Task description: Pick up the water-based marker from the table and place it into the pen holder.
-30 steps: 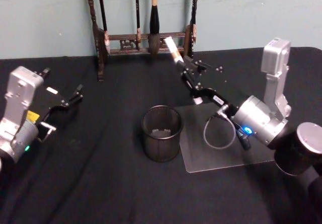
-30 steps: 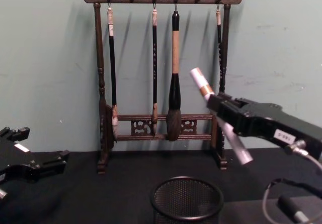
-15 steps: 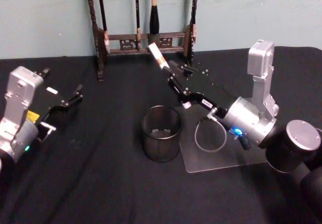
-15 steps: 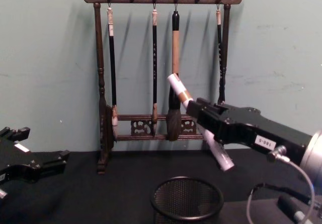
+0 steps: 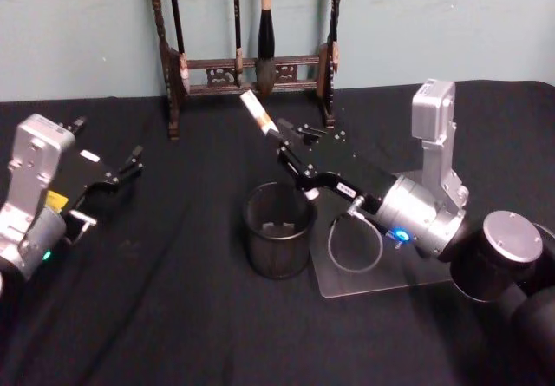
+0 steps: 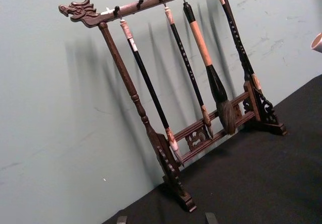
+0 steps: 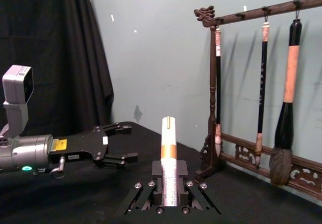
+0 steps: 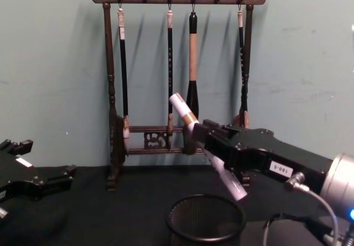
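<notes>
Table (image 5: 173, 317) draped in black cloth, black wire-mesh pen holder (image 5: 277, 230) standing upright on it, clear sheet (image 5: 373, 278) lying flat just right of the holder, dark wooden brush rack (image 5: 243, 63) standing well behind the holder.

My head camera looked steeply down on the table (image 5: 156, 317). My chest camera sat low, facing its far edge. Both wrist cameras faced there too, sharing the brush rack (image 6: 166, 158).

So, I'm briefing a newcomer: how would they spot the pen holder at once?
On the black table, before the tall wooden brush rack, stands the pen holder, beneath the marker held by the right gripper. Unlike the rack, it is a short round mesh cup.
</notes>
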Controlling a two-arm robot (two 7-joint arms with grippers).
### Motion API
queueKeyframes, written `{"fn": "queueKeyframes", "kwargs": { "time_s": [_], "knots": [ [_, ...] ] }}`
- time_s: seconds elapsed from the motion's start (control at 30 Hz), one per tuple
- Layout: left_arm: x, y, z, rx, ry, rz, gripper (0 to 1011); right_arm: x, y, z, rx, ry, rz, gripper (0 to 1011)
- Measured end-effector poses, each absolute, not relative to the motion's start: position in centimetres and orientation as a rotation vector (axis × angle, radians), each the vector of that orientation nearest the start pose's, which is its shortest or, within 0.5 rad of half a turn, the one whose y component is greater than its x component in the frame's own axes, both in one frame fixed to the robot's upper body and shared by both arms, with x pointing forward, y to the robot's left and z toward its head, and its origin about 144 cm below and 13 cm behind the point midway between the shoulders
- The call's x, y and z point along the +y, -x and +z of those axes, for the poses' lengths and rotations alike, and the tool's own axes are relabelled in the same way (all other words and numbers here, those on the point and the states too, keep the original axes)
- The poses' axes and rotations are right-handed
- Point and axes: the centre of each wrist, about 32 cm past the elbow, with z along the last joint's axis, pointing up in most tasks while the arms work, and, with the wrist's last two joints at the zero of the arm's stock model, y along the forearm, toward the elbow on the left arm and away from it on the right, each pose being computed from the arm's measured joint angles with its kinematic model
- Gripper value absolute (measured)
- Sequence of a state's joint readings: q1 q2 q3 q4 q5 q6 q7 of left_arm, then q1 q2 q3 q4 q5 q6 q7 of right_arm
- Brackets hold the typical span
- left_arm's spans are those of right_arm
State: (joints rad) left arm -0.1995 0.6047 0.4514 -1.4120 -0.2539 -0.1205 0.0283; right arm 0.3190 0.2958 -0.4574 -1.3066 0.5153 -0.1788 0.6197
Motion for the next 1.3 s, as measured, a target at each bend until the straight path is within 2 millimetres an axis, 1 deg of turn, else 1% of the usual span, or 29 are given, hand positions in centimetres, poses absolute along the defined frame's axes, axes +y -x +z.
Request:
{"fn": "queueKeyframes", "kwargs": {
  "time_s": [0.9, 1.3],
  "knots": [
    [31.0, -48.9, 114.0, -0.285, -0.305, 1.248, 1001, -19.4, -52.9, 113.5, 0.018, -0.101, -0.586, 174],
    [31.0, -48.9, 114.0, -0.285, -0.304, 1.248, 1001, -19.2, -52.7, 113.1, 0.018, -0.072, -0.581, 174]
  ]
}}
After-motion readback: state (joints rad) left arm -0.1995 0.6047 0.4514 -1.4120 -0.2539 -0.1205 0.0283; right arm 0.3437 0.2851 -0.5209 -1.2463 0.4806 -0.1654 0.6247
